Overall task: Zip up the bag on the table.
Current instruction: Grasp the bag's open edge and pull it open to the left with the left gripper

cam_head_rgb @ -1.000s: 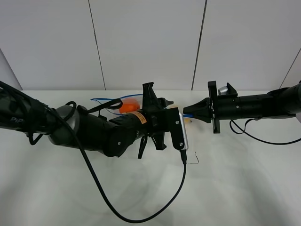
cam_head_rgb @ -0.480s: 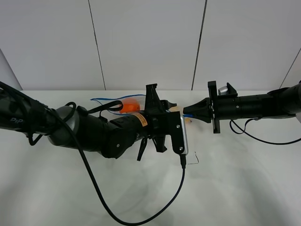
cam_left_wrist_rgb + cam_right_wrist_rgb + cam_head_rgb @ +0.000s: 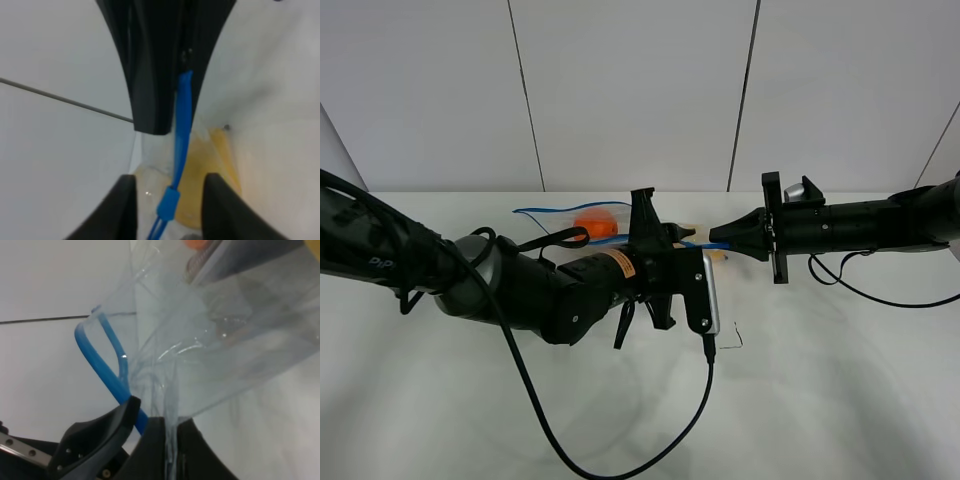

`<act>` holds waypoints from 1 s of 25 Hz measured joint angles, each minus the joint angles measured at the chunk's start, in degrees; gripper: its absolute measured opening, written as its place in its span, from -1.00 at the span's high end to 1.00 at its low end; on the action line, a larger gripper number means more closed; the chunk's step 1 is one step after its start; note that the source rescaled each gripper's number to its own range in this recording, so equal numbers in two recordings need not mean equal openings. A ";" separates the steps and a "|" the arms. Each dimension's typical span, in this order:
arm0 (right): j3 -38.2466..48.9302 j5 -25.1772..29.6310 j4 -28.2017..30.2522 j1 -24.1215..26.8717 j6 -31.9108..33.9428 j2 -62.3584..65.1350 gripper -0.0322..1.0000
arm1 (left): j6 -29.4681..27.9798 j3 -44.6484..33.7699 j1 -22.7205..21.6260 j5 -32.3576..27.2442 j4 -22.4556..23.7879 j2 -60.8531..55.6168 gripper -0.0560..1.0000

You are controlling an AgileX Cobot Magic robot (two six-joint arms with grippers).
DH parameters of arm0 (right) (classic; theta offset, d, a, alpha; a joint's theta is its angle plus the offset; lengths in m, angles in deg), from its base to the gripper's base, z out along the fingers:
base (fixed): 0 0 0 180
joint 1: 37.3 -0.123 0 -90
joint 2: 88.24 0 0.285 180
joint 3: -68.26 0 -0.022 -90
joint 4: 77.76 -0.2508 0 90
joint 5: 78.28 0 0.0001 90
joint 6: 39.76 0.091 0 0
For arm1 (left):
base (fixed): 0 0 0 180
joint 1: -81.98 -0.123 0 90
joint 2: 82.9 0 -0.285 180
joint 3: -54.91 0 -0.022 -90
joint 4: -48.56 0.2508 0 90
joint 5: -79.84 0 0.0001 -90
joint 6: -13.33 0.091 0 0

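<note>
The bag [image 3: 558, 224] lies at the back middle of the table [image 3: 820, 380], clear plastic with a blue zip strip [image 3: 550, 211] and an orange [image 3: 592, 225] inside. My right gripper [image 3: 718, 240] is shut on the bag's right corner; in the right wrist view it [image 3: 150, 427] pinches plastic and blue strip [image 3: 102, 370] together. Just left of it, my left gripper [image 3: 670, 238] straddles the strip. In the left wrist view its jaws [image 3: 169, 215] stand apart on either side of the blue slider [image 3: 169, 202], not touching it. A yellow pear [image 3: 202, 185] shows beneath.
A black cable [image 3: 620, 465] from the left wrist loops over the table's front. A second cable [image 3: 880, 295] trails under the right arm. White wall panels [image 3: 630, 90] rise right behind the table's back edge.
The left gripper has dropped slightly toward the bag and its jaws have narrowed around the zip strip. The right gripper has held still on the bag's corner.
</note>
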 joint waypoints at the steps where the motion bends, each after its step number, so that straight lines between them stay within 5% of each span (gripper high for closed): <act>1: 0.00 0.00 0.00 0.00 0.00 0.00 0.94 | 0.00 0.00 0.00 0.00 0.00 0.00 0.36; 6: 0.00 0.00 0.00 0.00 0.00 0.00 0.94 | -0.05 0.00 0.00 0.18 0.00 0.00 0.87; 25: 0.00 -0.36 -1.62 0.00 0.87 0.00 0.94 | 3.40 0.00 -3.31 0.37 1.27 -0.06 0.89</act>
